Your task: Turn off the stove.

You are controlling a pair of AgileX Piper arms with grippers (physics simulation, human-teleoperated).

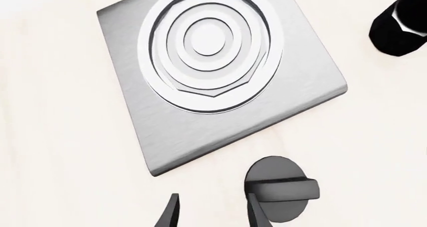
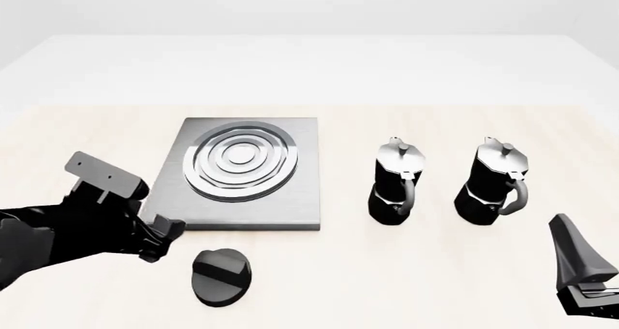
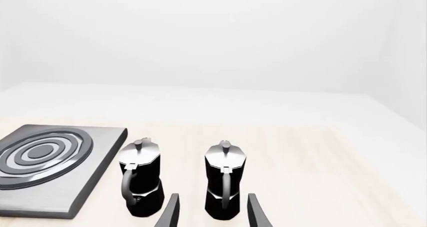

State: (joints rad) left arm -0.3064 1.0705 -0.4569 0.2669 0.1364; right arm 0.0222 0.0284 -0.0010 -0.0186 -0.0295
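Observation:
The stove (image 2: 246,173) is a flat grey slab with shiny concentric rings, lying left of the table's middle. Its round black knob (image 2: 222,275) with a raised bar sits apart from it, just in front of the slab's near edge. My left gripper (image 2: 162,236) hovers low, just left of the knob. In the left wrist view this gripper (image 1: 213,217) is open, the knob (image 1: 280,194) lies just outside one finger (image 1: 257,212), and the stove (image 1: 220,77) fills the space beyond. My right gripper (image 3: 213,214) is open and empty at the near right.
Two black-and-silver moka pots (image 2: 396,180) (image 2: 495,182) stand upright side by side right of the stove, handles toward me. In the right wrist view the pots (image 3: 141,184) (image 3: 225,187) stand just beyond the fingers. The light wooden table (image 2: 406,285) stretches around them.

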